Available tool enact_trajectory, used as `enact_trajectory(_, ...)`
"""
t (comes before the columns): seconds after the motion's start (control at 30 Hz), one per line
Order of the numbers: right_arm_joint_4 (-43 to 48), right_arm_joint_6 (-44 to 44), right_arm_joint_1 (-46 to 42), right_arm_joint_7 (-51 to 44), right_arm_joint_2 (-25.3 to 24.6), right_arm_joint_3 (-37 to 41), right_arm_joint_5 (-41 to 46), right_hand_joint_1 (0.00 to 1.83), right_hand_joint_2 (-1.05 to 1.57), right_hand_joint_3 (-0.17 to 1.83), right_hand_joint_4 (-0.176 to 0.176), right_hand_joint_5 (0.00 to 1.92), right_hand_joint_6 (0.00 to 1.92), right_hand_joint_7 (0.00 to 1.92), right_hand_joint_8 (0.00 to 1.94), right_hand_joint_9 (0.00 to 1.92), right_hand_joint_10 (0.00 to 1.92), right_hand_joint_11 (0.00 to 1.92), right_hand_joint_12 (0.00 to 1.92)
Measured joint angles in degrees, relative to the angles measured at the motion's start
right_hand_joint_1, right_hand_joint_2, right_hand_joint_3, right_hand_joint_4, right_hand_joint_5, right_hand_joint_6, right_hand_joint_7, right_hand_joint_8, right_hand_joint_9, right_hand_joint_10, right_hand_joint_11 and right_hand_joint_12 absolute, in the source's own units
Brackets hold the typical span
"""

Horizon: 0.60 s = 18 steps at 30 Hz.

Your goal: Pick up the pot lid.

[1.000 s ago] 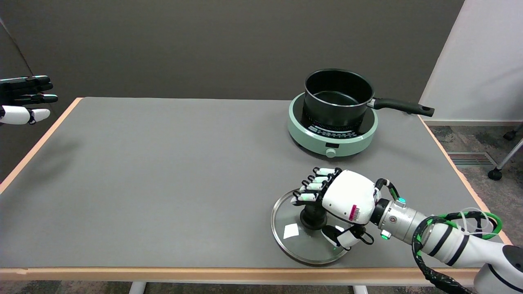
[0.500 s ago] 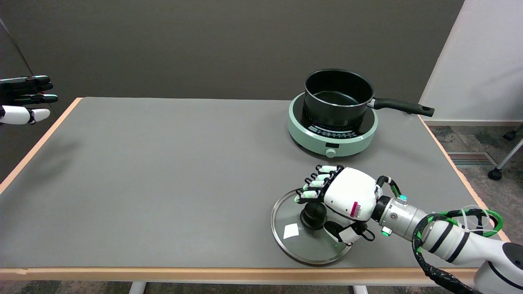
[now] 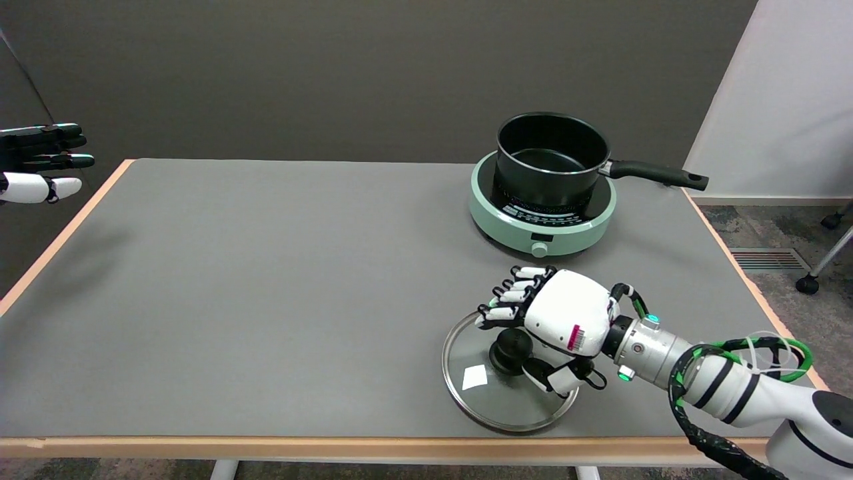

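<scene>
The glass pot lid point(image 3: 485, 395) lies flat on the grey table near its front edge, with a black knob point(image 3: 510, 348) in its middle and a small white sticker on the glass. My right hand point(image 3: 561, 319) hovers just right of and over the knob. Its fingers point(image 3: 510, 299) are curled on the knob's far side and its thumb point(image 3: 558, 379) lies low on the near right side. A gap shows between the fingers and the knob, so nothing is held.
A black saucepan point(image 3: 552, 159) with a long handle pointing right stands on a mint-green cooker point(image 3: 533, 232) at the back right. The idle left hand point(image 3: 40, 163) hangs in the air at the upper left. The table's front edge point(image 3: 266, 445) runs just below the lid.
My right hand has shifted slightly left and away from me over the lid, and its thumb has drawn closer to the knob. The lid has stayed in place.
</scene>
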Motion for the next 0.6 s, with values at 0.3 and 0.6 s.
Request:
enact_trajectory(0.3, -0.5, 0.05, 0.25, 1.55, 0.32, -0.93, 0.37, 0.97, 0.57, 0.94, 0.176, 0.64, 0.37, 0.77, 0.27, 0.74, 0.52, 0.49, 1.04)
enact_trajectory(0.6, -1.12, 0.02, 0.41, 2.84, 0.57, -1.42, 0.43, 0.97, 0.58, 0.94, 0.176, 0.65, 0.39, 0.78, 0.27, 0.75, 0.53, 0.49, 1.04)
